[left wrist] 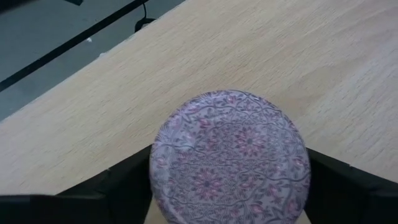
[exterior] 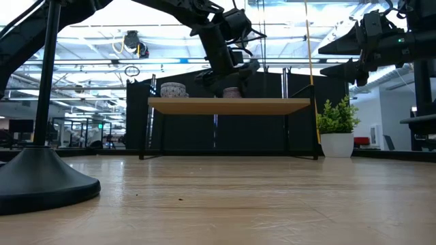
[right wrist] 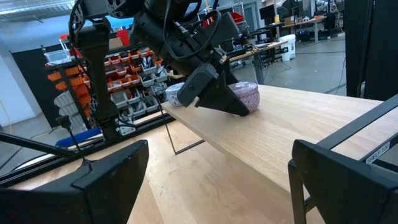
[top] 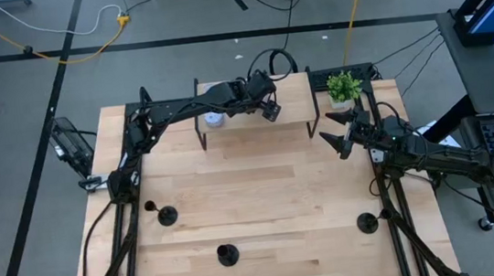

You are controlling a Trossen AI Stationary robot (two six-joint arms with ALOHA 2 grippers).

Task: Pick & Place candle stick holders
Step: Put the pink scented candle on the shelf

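Three matte-black candle stick holders (top: 228, 255), seemingly thin-stemmed.

I can't read any text, label, brand or number from here; a white sticker on a dark bar is too blurred.

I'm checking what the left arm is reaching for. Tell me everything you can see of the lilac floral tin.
The lilac tin is round and low, its flat lid printed with pink and purple flowers. It sits upright on the raised wooden shelf, near a paler tin. The left gripper straddles it, fingers open at either side; contact isn't clear.
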